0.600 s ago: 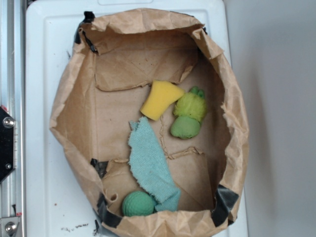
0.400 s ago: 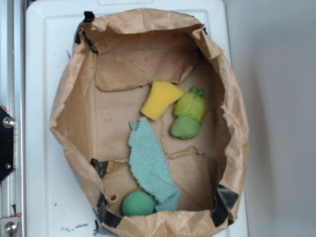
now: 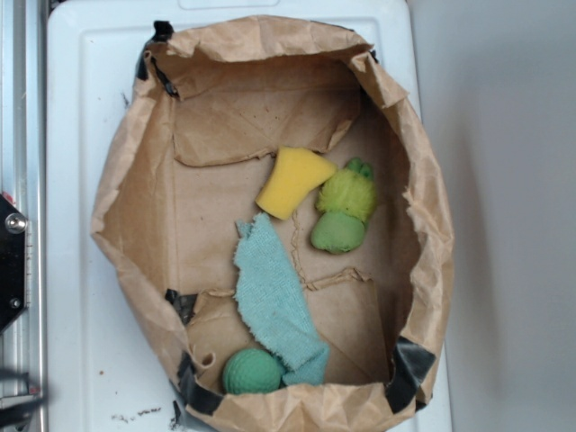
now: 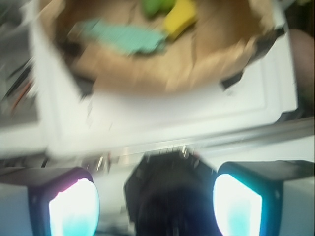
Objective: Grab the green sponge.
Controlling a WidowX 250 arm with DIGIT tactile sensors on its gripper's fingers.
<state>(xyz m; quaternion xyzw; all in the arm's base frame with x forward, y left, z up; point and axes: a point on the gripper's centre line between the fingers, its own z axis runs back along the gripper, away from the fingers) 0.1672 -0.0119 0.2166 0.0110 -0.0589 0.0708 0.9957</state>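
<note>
Gripper (image 4: 156,196) hangs outside the paper bag (image 3: 430,270) over the white tabletop (image 3: 76,108), jaws wide apart and empty; green sponge (image 3: 337,232) lies inside, at 5 o'clock of the yellow sponge (image 3: 292,181).

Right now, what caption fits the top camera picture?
Green sponge sits beside a yellow sponge in a paper bag.

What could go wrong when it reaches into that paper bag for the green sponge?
The green sponge touches a fuzzy yellow-green toy, so the gripper, now wide open outside the bag, might pinch both. The paper bag has tall crumpled walls that the arm could snag. A similar green ball could be mistaken for it.
</note>
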